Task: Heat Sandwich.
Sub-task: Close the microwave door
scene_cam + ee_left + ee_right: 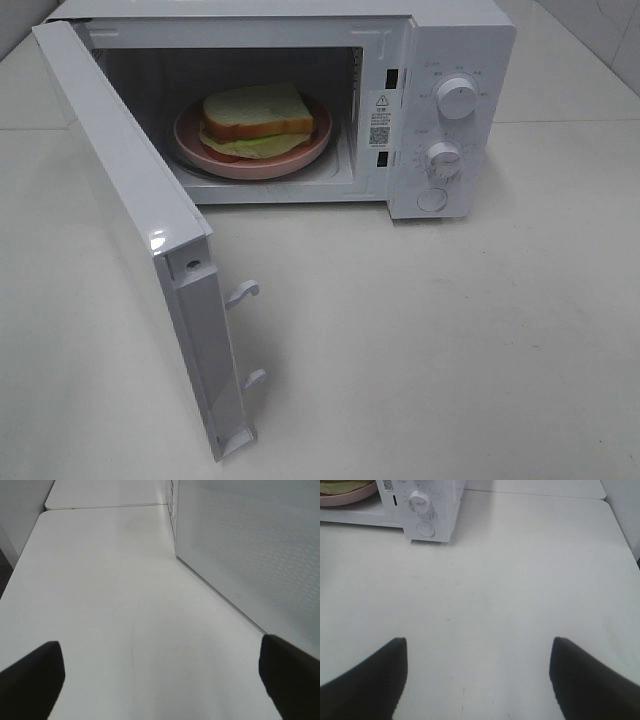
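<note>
White-bread sandwich, tan crust, green leaf filling (257, 115): on round pink plate (183, 132) inside white microwave oven (460, 50). White hinged door (130, 220) swung out leftward. Left gripper (160, 680) just beside door's outer face, jaws spread wide, empty; likely nearer arm for closing. Right gripper (477, 680) parted wide, empty, well apart from door.

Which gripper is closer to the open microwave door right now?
Left. The left gripper hangs right beside the outer face of the microwave door. The right gripper faces the control knob from across the table, with no door in its view.
</note>
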